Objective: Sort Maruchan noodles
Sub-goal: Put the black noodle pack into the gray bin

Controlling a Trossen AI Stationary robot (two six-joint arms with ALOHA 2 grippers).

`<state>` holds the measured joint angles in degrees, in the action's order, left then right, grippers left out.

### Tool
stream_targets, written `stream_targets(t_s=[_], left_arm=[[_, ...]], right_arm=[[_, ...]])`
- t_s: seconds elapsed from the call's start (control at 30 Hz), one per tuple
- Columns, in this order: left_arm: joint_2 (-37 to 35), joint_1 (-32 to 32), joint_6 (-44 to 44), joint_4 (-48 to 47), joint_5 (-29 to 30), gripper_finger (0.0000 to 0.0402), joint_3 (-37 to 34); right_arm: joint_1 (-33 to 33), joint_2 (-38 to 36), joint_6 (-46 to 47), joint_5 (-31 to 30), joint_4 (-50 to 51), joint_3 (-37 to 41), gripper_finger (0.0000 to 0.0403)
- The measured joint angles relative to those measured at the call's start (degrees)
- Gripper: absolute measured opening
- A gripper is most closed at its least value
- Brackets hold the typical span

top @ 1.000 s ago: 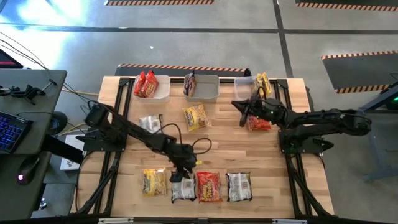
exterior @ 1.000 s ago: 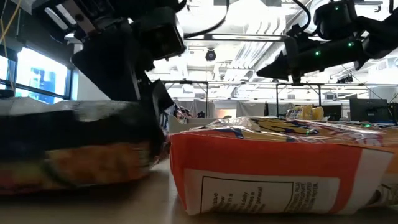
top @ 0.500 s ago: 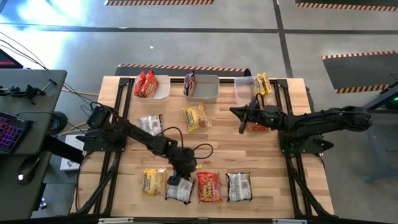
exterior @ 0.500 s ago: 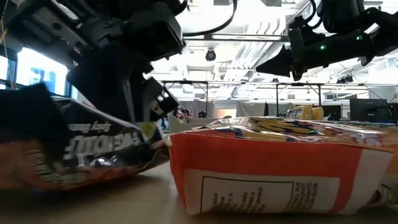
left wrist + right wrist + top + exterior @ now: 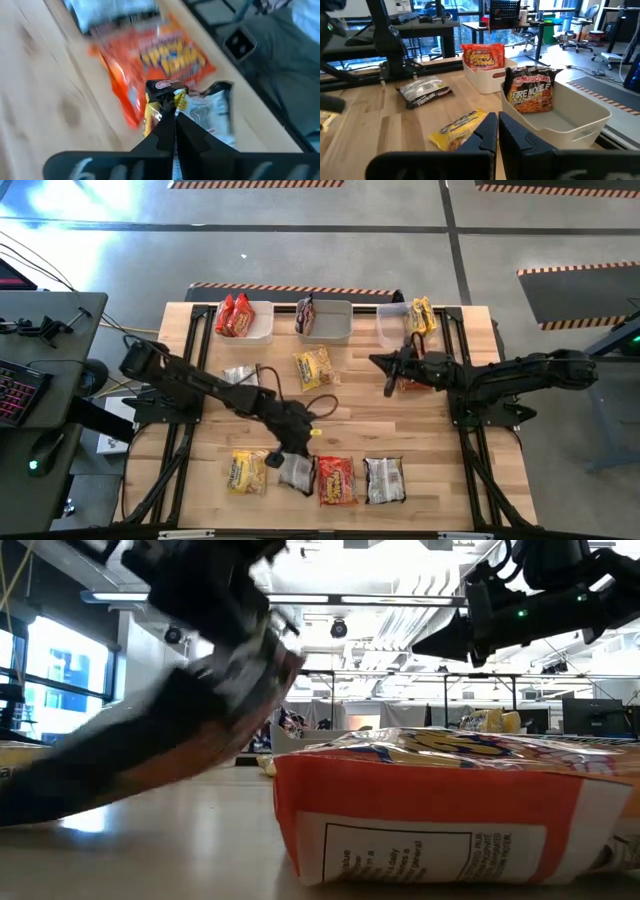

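Grey concrete floor [image 5: 330, 250], hazard-striped tape; bright windows [image 5: 62, 675], office chairs [image 5: 572, 37].

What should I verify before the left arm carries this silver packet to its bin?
1. Left gripper shut on the silver packet: ok, pinching one edge.
2. Packet fully off the table: cannot tell; it hangs tilted.
3. Neighbouring red-orange packet undisturbed: ok, lying flat.
4. Middle bin has room: ok, one dark packet at its left end.
5. Right gripper clear of the route: ok, shut, off towards the right bin.
6. Yellow packet under the route: not ok, carry high.
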<state>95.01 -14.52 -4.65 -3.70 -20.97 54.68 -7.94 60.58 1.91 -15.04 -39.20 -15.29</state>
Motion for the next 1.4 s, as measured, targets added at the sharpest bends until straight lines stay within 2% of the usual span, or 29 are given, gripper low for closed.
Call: stream_targets(t_s=[0.2,0.3,0.4,0.5,0.63,0.77,0.87,1.03,1.2,1.4], left_arm=[[-6.6,0.3,-4.2,1.4,2.6,0.0,0.0],[-9.7,0.3,-6.9,3.1,2.6,0.0,0.0],[-12.4,0.2,-10.3,6.2,2.5,0.0,-0.5],[-14.5,0.3,-13.0,12.1,1.5,0.0,-2.3],[-15.4,1.4,-15.1,18.3,-1.2,0.0,-4.0],[-15.4,2.6,-17.2,25.3,-1.1,0.0,-6.4],[-15.4,4.3,-17.2,26.1,-0.4,0.0,-7.1],[-15.5,7.2,-13.7,15.8,8.0,0.0,-7.1],[-15.4,9.4,-14.4,3.2,18.0,0.0,-7.1],[-15.4,10.6,-13.5,-1.1,34.0,0.0,-7.1]], right_arm=[[-1.4,0.0,0.6,1.4,0.8,0.0,0.0],[-2.0,0.1,1.5,6.5,1.6,0.0,0.0001],[-3.3,0.6,3.9,14.5,2.0,0.0,0.0013],[-3.8,1.9,5.5,21.0,1.3,0.0,0.0042],[-3.8,5.6,5.6,25.1,-4.3,0.0,0.0097],[-4.0,10.5,6.2,30.4,-11.3,-1.2,0.0145],[-4.1,14.2,7.3,34.3,-12.1,-4.8,0.0169],[-4.2,18.0,7.1,34.6,-7.5,-11.3,0.0181],[-5.1,19.8,2.0,28.5,2.9,-18.5,0.0181],[-6.3,20.8,-1.4,24.1,16.7,-25.9,0.0181]])
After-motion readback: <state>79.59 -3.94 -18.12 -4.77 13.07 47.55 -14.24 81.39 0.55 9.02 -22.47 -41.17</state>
